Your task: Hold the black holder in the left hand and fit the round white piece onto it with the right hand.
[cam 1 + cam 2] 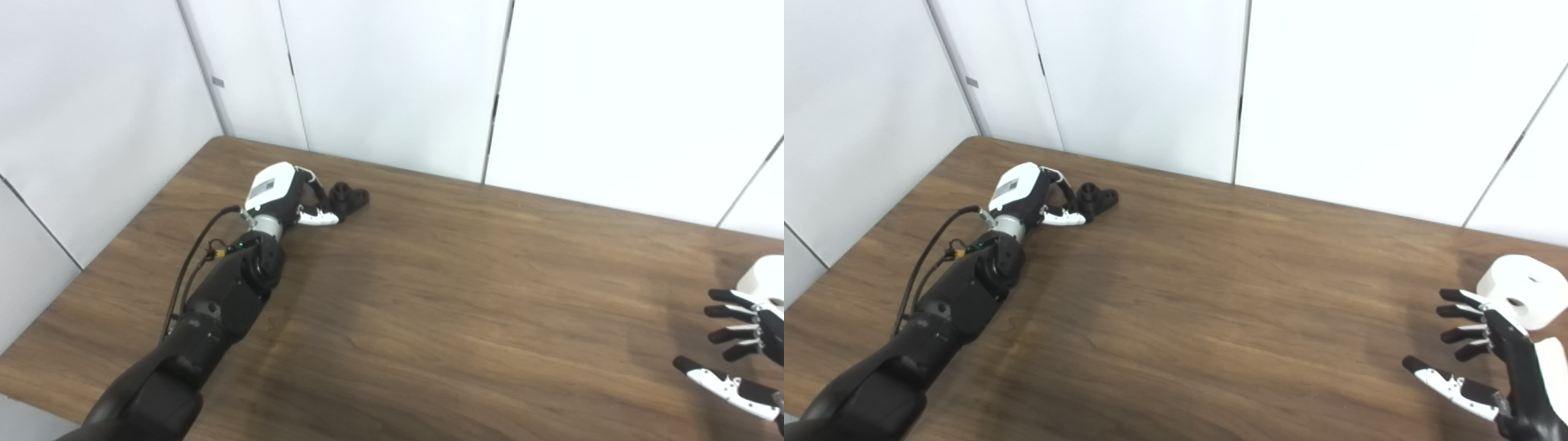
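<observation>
Table [1213, 318] bare between black holder [1097, 198] and round white piece [1516, 297].

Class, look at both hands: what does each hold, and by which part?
The left hand reaches the black holder; a grip cannot be told. The right hand is open, empty.

On the wooden table [1213, 294], a black holder [1097, 199] is seen at the left hand [1029, 193]; a round white piece [1519, 297] lies just beyond the right hand [1488, 355].
</observation>
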`<state>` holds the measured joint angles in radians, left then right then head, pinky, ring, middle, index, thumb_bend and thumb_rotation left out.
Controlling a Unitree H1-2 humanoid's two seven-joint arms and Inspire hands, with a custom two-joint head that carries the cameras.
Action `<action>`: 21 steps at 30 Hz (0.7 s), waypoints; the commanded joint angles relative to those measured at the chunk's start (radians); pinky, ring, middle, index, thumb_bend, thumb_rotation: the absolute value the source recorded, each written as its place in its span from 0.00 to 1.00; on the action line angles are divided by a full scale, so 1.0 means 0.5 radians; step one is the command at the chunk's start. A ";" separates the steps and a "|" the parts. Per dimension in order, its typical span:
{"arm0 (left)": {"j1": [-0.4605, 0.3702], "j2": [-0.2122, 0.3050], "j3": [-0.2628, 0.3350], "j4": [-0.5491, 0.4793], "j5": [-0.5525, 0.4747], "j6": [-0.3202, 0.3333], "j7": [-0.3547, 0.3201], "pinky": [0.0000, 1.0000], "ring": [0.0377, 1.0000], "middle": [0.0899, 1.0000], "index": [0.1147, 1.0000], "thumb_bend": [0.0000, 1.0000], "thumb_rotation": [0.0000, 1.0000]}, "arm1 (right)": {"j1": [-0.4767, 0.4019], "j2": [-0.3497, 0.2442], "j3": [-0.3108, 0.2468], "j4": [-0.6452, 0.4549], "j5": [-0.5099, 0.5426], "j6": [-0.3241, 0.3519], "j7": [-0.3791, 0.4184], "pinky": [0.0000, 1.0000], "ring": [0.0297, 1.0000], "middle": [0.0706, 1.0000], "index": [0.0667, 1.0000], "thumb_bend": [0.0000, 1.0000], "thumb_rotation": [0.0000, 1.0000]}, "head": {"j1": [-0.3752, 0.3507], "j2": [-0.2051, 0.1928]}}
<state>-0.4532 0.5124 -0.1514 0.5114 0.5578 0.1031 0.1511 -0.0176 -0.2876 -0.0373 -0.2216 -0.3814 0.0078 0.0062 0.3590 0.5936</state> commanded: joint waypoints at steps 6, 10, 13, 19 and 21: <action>0.079 0.011 -0.063 -0.258 -0.022 -0.143 -0.146 0.84 0.91 0.82 0.41 0.52 0.06 | -0.067 0.008 0.007 -0.081 -0.029 0.003 -0.021 0.43 0.54 0.66 0.72 0.53 0.11 | -0.049 0.012; 0.108 -0.011 -0.112 -0.344 -0.013 -0.175 -0.207 0.84 0.91 0.84 0.41 0.52 0.06 | -0.075 0.019 0.010 -0.095 -0.034 0.018 -0.023 0.43 0.54 0.66 0.72 0.53 0.10 | -0.087 0.020; 0.123 -0.029 -0.151 -0.388 -0.020 -0.212 -0.262 0.84 0.91 0.84 0.42 0.52 0.06 | -0.081 0.030 0.013 -0.103 -0.043 0.022 -0.025 0.44 0.54 0.65 0.72 0.54 0.08 | -0.140 0.033; 0.150 -0.063 -0.258 -0.510 -0.046 -0.287 -0.434 0.85 0.91 0.86 0.42 0.52 0.06 | -0.094 0.057 0.015 -0.118 -0.086 0.042 -0.031 0.45 0.55 0.65 0.71 0.56 0.06 | -0.257 0.057; 0.162 -0.076 -0.304 -0.579 -0.053 -0.300 -0.508 0.83 0.92 0.87 0.42 0.52 0.07 | -0.099 0.060 0.020 -0.125 -0.141 0.055 -0.040 0.46 0.56 0.65 0.71 0.56 0.08 | -0.308 0.063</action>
<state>-0.3695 0.4827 -0.2767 0.2583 0.5357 -0.0117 -0.0515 -0.0311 -0.2529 -0.0243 -0.2416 -0.4352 0.0399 0.0041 0.2042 0.6243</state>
